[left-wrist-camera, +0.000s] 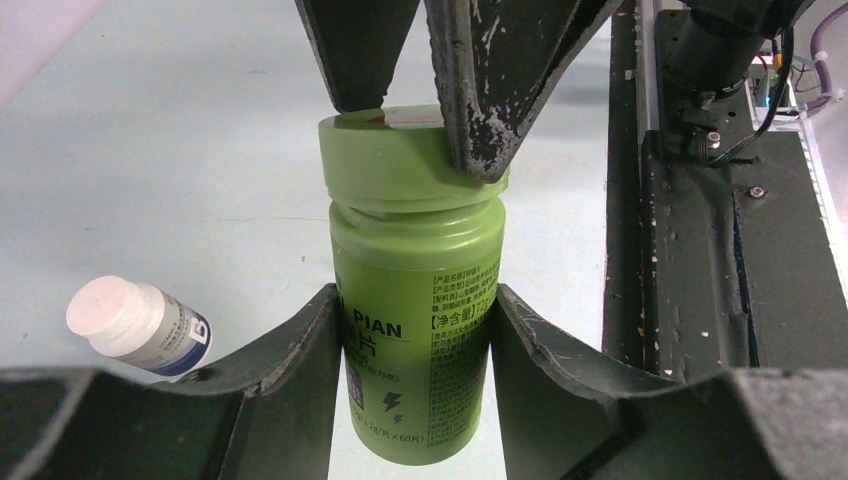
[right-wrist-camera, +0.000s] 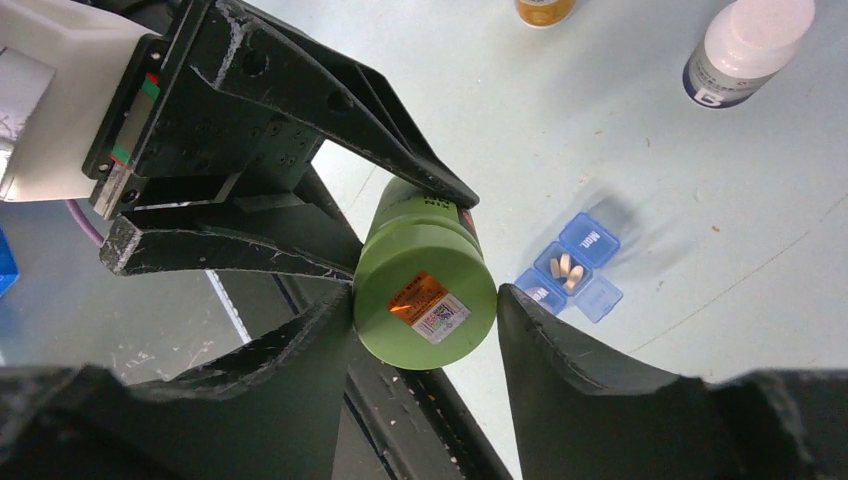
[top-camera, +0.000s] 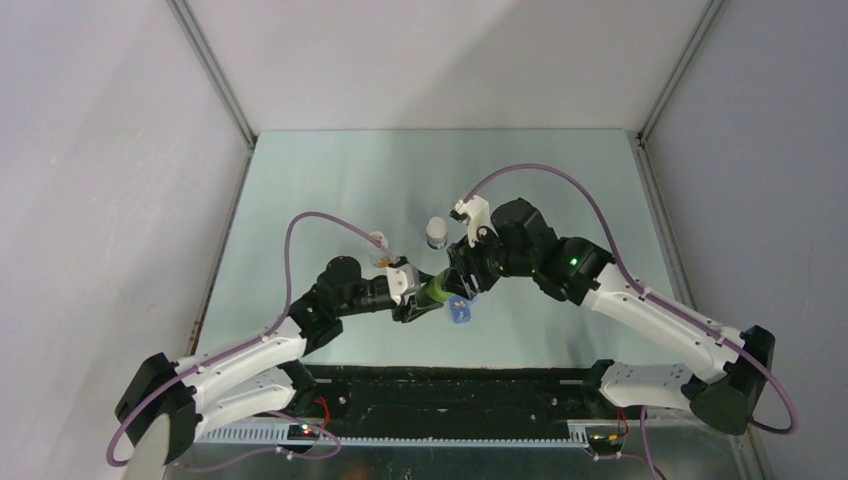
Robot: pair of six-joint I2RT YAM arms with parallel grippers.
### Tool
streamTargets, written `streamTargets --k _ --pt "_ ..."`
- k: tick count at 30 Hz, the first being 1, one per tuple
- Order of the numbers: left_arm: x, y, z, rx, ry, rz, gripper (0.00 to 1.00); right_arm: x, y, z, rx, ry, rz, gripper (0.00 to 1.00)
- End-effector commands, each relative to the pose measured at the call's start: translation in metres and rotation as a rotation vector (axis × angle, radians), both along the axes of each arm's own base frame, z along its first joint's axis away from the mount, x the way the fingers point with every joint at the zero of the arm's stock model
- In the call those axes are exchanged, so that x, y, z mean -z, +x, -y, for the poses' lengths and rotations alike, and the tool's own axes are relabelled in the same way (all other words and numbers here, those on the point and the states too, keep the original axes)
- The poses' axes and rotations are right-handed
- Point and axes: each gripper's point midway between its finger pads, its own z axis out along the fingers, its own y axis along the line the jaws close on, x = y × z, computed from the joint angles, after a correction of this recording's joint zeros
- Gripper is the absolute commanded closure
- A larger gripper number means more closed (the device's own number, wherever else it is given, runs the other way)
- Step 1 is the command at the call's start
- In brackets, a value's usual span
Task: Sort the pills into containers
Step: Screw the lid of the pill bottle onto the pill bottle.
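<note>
The two arms are meeting over the middle of the table (top-camera: pixel 350 180), and both are working on one green bottle (left-wrist-camera: pixel 410 260). The left gripper (left-wrist-camera: pixel 415 300) is clamping the bottle's body and holding it off the table, tipped roughly onto its side. The right gripper (right-wrist-camera: pixel 425 300) is reaching in from the other end with a finger pressed to either side of the green cap (left-wrist-camera: pixel 400 160), so it looks to be grasping the cap in order to twist it off. The blue pill box (right-wrist-camera: pixel 600 298) is lying on the table near the capped end of the bottle with one of its lids flipped open. A few pale pills (right-wrist-camera: pixel 566 268) are sitting in one of its compartments (right-wrist-camera: pixel 552 256); I'm guessing any others are inside the bottle, though nothing shows through the green plastic. To do this step well, the left side should be holding the body hard enough that it isn't spinning along with the cap. The right wrist should be turning squarely about the bottle's own axis, not levering sideways, since a skewed pull could drag the bottle out of the other jaws. The neck wants raising a little before the cap comes free, or the tablets could be pouring out onto the table instead of into the box. A white-capped bottle (right-wrist-camera: pixel 750 45) and an amber bottle (right-wrist-camera: pixel 545 10) are standing well apart, out of the way.
</note>
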Motion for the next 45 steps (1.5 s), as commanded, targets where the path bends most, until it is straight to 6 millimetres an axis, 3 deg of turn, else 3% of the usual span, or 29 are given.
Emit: streamTargets --k 1,5,13,17,20,24,29,33,40,45 --pt "-0.051 0.002 0.010 0.033 -0.117 0.112 1.00 -0.014 0.006 -0.006 0.001 0.038 0.005 0.44" --pt "-0.054 0.009 0.010 -0.001 -0.120 0.123 1.00 -0.003 0.007 -0.008 0.038 -0.002 -0.027 0.49" --pt "-0.057 0.026 0.003 -0.101 -0.121 0.153 1.00 0.016 0.039 -0.003 0.413 -0.131 -0.010 0.53" --pt "-0.056 0.025 0.002 -0.105 -0.124 0.157 1.00 0.019 0.044 -0.008 0.564 -0.071 -0.092 0.58" --pt "-0.051 0.024 0.000 -0.105 -0.117 0.152 1.00 0.009 0.045 -0.013 0.592 -0.003 -0.156 0.59" --pt "-0.046 0.023 -0.002 -0.111 -0.109 0.145 1.00 -0.006 0.044 -0.009 0.585 0.053 -0.205 0.49" --pt "-0.040 0.026 -0.001 -0.117 -0.095 0.134 1.00 -0.030 0.035 0.000 0.529 0.126 -0.212 0.20" --pt "-0.038 0.025 0.001 -0.105 -0.094 0.127 1.00 -0.043 0.032 0.005 0.441 0.192 -0.182 0.08" --pt "-0.040 0.018 0.004 -0.063 -0.097 0.120 1.00 -0.028 0.017 0.008 0.144 0.108 -0.099 0.05" --pt "-0.041 0.014 0.006 -0.036 -0.096 0.117 1.00 -0.014 0.014 0.011 0.062 0.026 -0.035 0.05"
